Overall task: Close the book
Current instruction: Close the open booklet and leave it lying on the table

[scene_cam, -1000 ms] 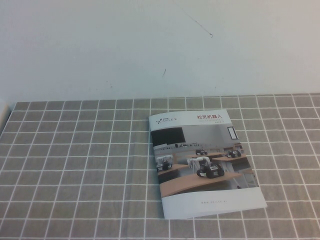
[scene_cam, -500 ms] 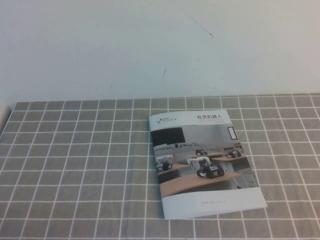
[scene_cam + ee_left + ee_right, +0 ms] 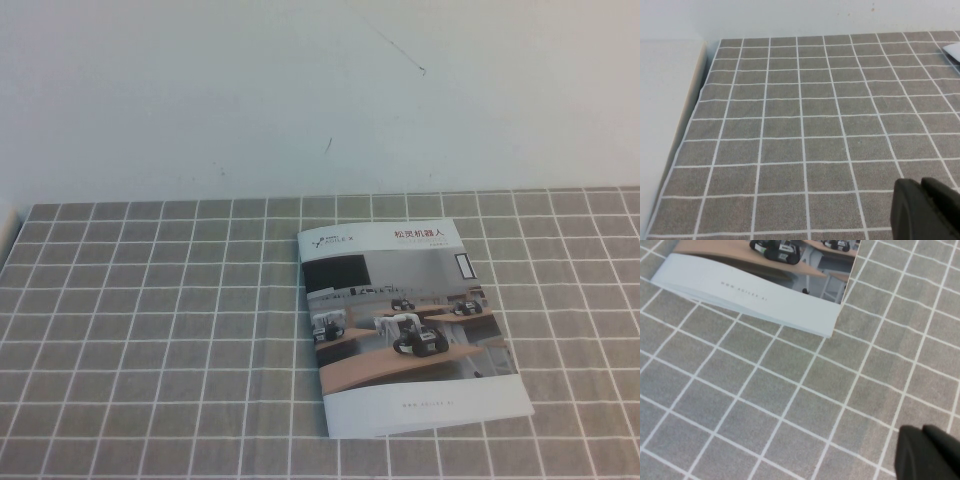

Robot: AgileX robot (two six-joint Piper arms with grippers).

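The book (image 3: 412,330) lies shut and flat, cover up, on the checked cloth (image 3: 150,330) of the tabletop, right of centre on the robot's right side. So the closing looks done, and the step in hand is probably only to leave it that way. Neither arm shows in the high view. The left end effector (image 3: 927,210) hangs low over bare cloth well to the book's left, with only a white corner of the book at the edge of its camera's picture. The right end effector (image 3: 930,452) hangs over the cloth near the book's near corner, not touching it. Only a dark part of each shows, so I cannot tell how far open either is, and nothing is seen in their hold. To finish well, any further move should lift clear of the cover and not sweep across it, since the near page edge looks slightly bowed and could catch. Counted: one book, one cloth, two end effectors.
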